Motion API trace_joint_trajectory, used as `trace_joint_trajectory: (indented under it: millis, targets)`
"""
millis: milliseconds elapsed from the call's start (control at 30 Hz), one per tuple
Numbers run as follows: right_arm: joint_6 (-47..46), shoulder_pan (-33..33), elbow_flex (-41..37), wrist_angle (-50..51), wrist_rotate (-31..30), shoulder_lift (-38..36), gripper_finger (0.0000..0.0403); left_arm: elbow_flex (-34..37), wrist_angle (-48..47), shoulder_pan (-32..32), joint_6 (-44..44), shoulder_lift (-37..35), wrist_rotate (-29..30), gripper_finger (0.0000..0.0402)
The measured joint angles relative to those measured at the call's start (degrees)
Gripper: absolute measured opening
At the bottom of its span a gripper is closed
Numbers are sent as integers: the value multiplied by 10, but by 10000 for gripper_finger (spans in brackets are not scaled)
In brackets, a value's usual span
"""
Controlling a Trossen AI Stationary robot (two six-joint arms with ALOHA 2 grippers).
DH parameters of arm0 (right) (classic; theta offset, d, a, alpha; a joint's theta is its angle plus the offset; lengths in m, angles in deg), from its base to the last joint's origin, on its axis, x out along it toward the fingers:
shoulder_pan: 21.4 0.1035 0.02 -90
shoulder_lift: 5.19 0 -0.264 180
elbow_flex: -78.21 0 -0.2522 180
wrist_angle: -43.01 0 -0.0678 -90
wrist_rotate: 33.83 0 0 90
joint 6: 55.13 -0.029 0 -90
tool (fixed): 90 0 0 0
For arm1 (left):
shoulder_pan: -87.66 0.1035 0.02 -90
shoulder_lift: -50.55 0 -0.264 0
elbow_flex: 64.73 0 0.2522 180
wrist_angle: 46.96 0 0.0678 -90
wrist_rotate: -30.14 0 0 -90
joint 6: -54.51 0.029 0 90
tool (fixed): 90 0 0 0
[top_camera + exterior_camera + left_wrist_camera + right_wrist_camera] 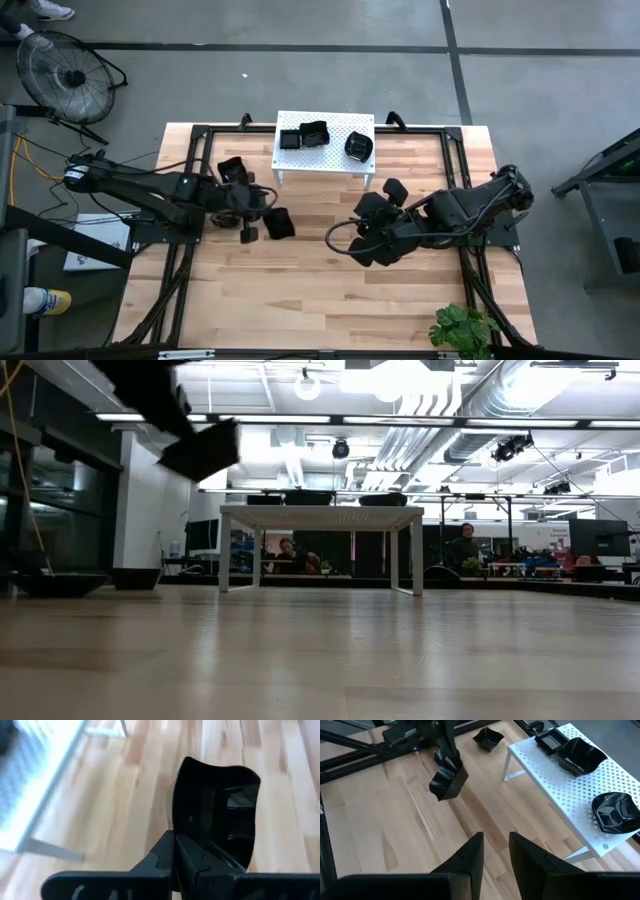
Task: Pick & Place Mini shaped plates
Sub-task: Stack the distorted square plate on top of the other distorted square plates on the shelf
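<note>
high view: a pale wooden plank table [300, 290] is seen on a grey concrete floor, with a black frame along its edges, a floor fan [62, 75] off one far corner and a leafy plant [463, 328] at the near right edge. a white perforated stand [325, 155] is set at the far middle of the table, and three mini shaped plates [315, 133] are carried on it, a small square one, a larger one touching it and a wavy-rimmed one apart. the left gripper [258, 215] is held above the boards just in front of the stand, clenched on the rim of a black square plate [279, 223], which is lifted clear of the wood and tilted. another plate [232, 170] is left on the table beside the stand. the right gripper [345, 240] is kept over the table's middle, fingers parted around nothing. from table height, a lit workshop with ceiling ducts, desks and seated people is seen beyond the stand.
</note>
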Motion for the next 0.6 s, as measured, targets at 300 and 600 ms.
trace_joint_trajectory:
  millis: [300, 600]
  targets:
    - [-1, 0, 0, 0, -1, 0, 87, -11, 147, 0, -19, 0, 81, 0]
    - [1, 0, 0, 8, -1, 0, 87, -11, 216, 1, -92, 0, 173, 0]
